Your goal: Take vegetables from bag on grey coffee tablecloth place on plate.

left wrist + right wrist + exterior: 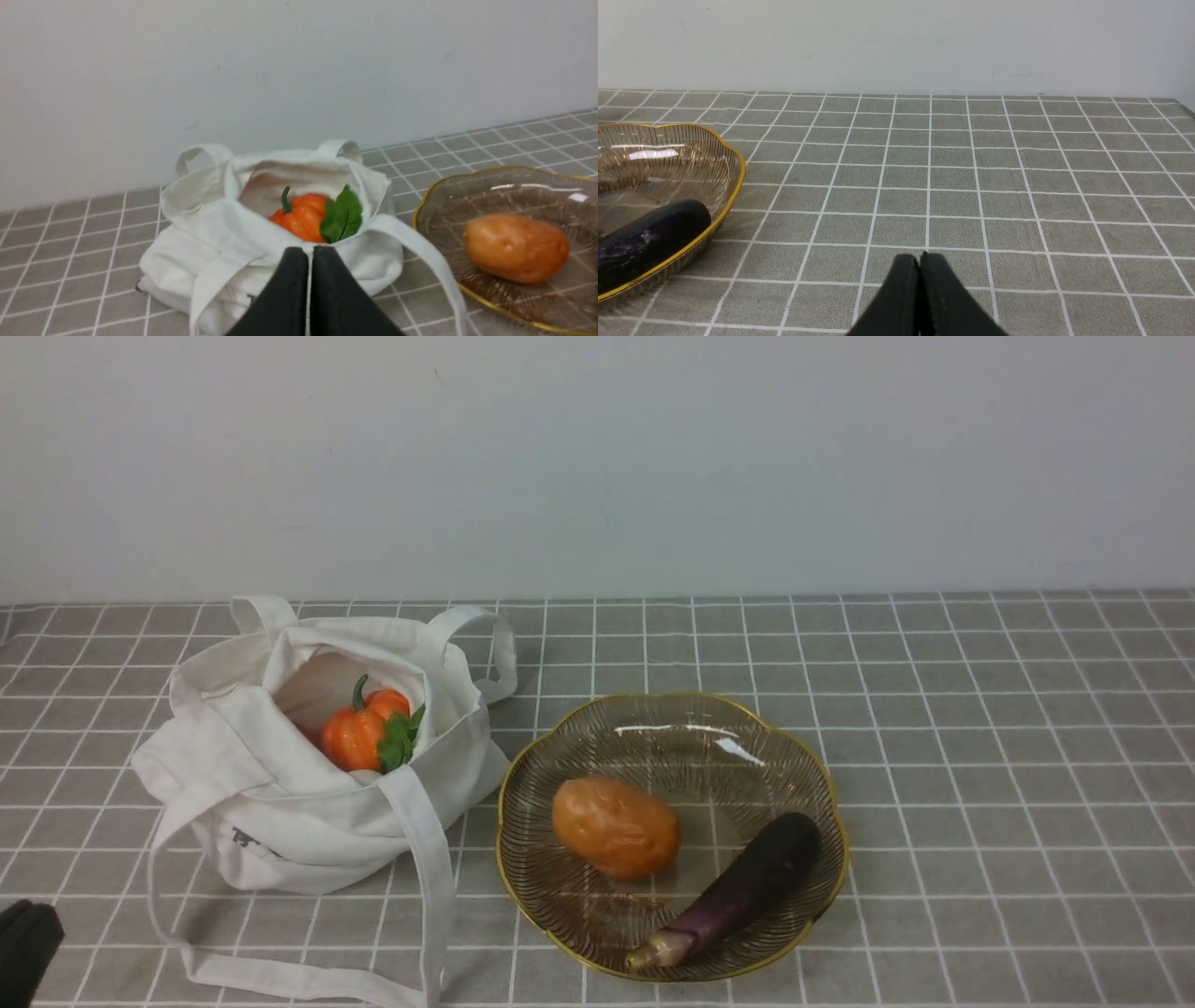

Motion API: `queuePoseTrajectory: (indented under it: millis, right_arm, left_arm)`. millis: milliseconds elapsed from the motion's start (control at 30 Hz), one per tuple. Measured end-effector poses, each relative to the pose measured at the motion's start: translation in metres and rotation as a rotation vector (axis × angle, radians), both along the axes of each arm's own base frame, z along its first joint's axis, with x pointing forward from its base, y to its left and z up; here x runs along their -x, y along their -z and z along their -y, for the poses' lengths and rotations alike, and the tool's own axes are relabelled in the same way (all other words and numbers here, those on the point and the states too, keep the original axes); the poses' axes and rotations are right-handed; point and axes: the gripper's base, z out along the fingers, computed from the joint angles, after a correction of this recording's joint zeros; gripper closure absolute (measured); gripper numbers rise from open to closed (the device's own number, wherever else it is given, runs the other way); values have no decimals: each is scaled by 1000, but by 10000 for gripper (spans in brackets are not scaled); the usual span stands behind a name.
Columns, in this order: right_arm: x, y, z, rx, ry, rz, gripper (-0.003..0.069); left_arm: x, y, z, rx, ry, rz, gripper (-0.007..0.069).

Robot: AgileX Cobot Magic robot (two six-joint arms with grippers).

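Closest to the lenses are the two pincers. The left gripper (pixel 309 249) has its black fingers pressed together with only a thin seam between them. It holds nothing and hangs just in front of the bag (pixel 308 784). The right gripper (pixel 920 255) is likewise closed and empty, low over bare tablecloth (pixel 980 756), apart from the plate (pixel 709 747).

The bag sits on the left part of the cloth with its mouth open. The pumpkin (pixel 359 733) lies inside, its green stem pointing up and its leaves on the plate's side. A long strap (pixel 425 859) trails toward the front edge.

The plate stands just beside the bag on its right. On it lie an orange-brown potato (pixel 614 826) and, apart from it, the eggplant (pixel 747 887), set diagonally with its pale tip at the front rim.
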Motion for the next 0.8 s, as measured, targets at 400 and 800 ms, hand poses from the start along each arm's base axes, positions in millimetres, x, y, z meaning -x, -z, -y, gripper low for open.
queuePoseTrajectory:
  millis: [400, 800]
  right_arm:
    - [0, 0, 0, 0, 0, 0, 676]
    - [0, 0, 0, 0, 0, 0, 676]
  left_arm:
    - [-3, 61, -2, -71, -27, -163, 629]
    - [-3, 61, -2, -73, -27, -162, 629]
